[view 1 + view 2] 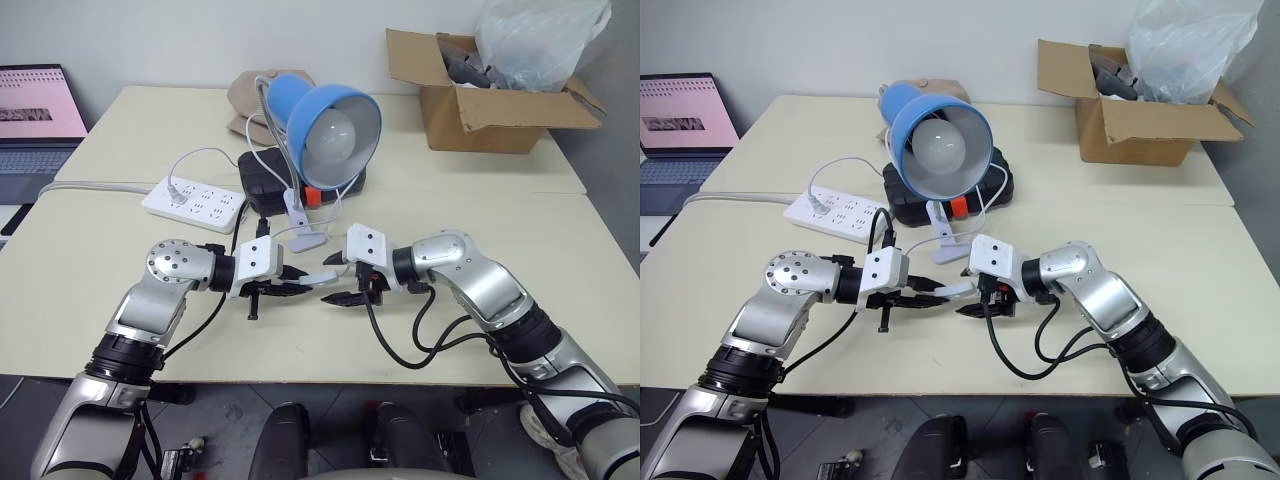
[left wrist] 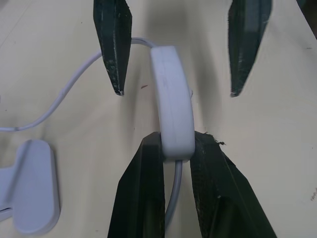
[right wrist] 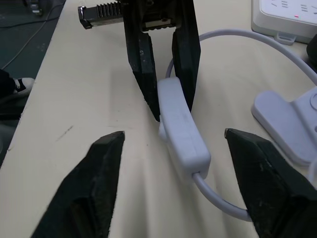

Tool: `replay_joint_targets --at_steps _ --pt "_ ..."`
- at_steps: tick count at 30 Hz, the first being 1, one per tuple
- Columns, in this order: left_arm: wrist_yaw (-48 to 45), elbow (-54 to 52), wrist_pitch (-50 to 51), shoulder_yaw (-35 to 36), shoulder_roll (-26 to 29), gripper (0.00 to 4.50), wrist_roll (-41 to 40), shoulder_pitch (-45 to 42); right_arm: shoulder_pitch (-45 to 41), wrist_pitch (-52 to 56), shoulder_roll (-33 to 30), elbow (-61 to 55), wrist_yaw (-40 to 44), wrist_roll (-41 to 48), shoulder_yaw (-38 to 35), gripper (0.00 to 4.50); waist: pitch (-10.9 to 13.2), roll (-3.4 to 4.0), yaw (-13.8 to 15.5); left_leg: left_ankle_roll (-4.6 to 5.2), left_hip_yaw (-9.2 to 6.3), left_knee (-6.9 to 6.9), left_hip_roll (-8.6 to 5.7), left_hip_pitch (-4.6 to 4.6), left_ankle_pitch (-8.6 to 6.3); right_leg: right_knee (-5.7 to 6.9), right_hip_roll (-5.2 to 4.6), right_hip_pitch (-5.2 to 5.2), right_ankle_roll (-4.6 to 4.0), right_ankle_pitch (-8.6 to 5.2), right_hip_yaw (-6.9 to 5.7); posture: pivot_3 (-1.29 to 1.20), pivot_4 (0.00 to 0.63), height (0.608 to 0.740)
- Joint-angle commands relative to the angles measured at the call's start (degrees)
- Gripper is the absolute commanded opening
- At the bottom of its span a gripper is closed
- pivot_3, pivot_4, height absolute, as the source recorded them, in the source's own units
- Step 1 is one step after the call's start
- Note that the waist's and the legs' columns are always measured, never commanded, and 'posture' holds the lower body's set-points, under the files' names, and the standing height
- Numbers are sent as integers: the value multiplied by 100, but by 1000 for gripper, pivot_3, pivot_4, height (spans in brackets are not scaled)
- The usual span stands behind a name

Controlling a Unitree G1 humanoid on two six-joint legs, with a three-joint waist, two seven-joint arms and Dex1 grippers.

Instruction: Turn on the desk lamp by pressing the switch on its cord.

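Near the desk's front edge, the left hand [image 1: 300,288] pinches one end of the switch [image 2: 172,106]; the right hand [image 3: 181,148] straddles it, open. Light, rigid plastic: press mid-body while the held end steadies it.

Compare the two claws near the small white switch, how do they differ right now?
The left claw is shut on the small white oblong switch, pinching one end. The right claw is open, its black fingers standing either side of the switch without touching it. Both point at each other over the cream table.
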Motion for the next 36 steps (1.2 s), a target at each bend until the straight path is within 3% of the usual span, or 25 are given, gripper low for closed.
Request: replay_joint_targets --at_steps 1,8,19,21,22,28,36 --pt "20 -123 -55 59 44 391 -16 -53 -158 -191 41 41 124 -136 3 2338 0 0 0 0 0 0 0 0 0 0 0 0 0 0 0 0 150 740" --pt "40 -133 -44 73 35 391 -23 -69 -175 -309 119 177 213 -297 2 764 0 0 0 0 0 0 0 0 0 0 0 0 0 0 0 0 150 740" --pt "22 -145 -57 105 37 391 36 -53 -107 -508 206 188 453 -306 -87 571 0 0 0 0 0 0 0 0 0 0 0 0 0 0 0 0 150 740" --pt "12 -150 -68 105 45 391 47 -43 -80 -524 233 166 480 -254 -138 1259 0 0 0 0 1 0 0 0 0 0 0 0 0 0 0 0 150 740" --pt "8 -151 -81 103 51 391 58 -37 -69 -528 242 150 498 -233 -160 1320 0 0 0 0 1 0 0 0 0 0 0 0 0 0 0 0 150 740" --pt "-5 -45 -188 21 71 391 135 -66 -43 -492 291 11 457 -97 -375 2723 0 0 0 0 0 0 0 0 0 1 0 0 0 0 0 0 150 740" --pt "384 885 -758 -395 -286 391 848 -463 573 -90 -675 -1056 450 141 -1091 4494 -1 -1 58 0 0 2 -4 0 0 -2 -3 3 1 0 -3 0 150 740"
